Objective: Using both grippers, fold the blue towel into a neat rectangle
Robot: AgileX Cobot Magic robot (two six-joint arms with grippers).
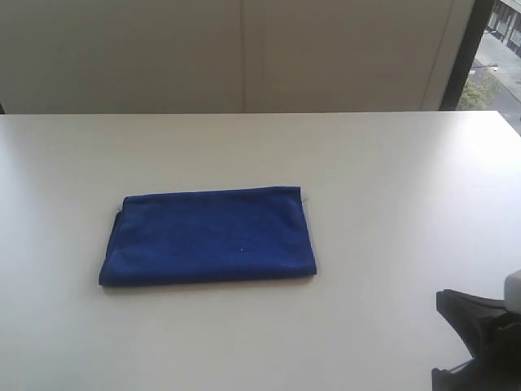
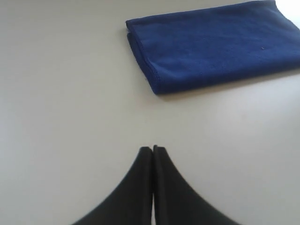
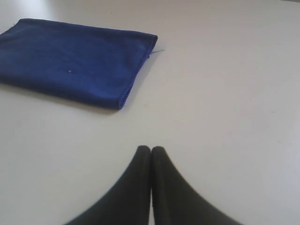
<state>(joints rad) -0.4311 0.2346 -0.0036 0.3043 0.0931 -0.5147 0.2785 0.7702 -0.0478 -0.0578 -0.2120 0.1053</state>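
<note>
The blue towel (image 1: 207, 236) lies flat on the white table (image 1: 383, 179) as a folded rectangle, left of centre. It also shows in the left wrist view (image 2: 215, 44) and the right wrist view (image 3: 75, 58). My left gripper (image 2: 153, 149) is shut with nothing in it, hanging over bare table apart from the towel's short edge. My right gripper (image 3: 151, 149) is shut and empty too, away from the towel's other short edge. In the exterior view only part of the right arm (image 1: 480, 330) shows at the lower right corner; the left arm is out of that view.
A pale wall (image 1: 244, 53) runs behind the table's far edge. A dark window frame (image 1: 466, 57) stands at the back right. A thin loose thread (image 3: 158, 51) sticks out from the towel's corner.
</note>
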